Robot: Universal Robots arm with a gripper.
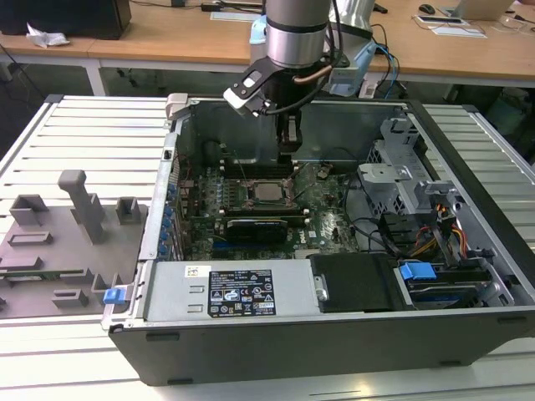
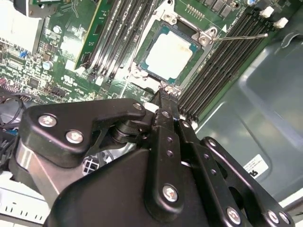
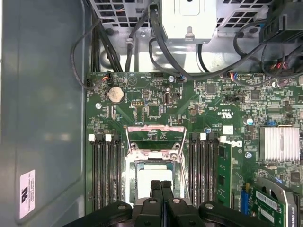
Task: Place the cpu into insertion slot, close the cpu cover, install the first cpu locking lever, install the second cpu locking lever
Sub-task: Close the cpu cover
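The cpu (image 2: 168, 53) sits in the insertion slot (image 2: 141, 56) (jaws pressed together beside it).

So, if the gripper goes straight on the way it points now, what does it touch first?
Most likely the cpu seated in the insertion slot; the shut gripper hangs over its edge, so the slot's rim is possible too.

We're in a robotics lab or workshop here: a robot arm (image 1: 297, 29) hangs over an opened computer case (image 1: 334, 342) on a slatted metal table (image 1: 84, 134), grey holding fixtures (image 1: 50, 251) lie alongside, and wooden desks (image 1: 167, 38) trailing cables (image 1: 386, 43) line the back.
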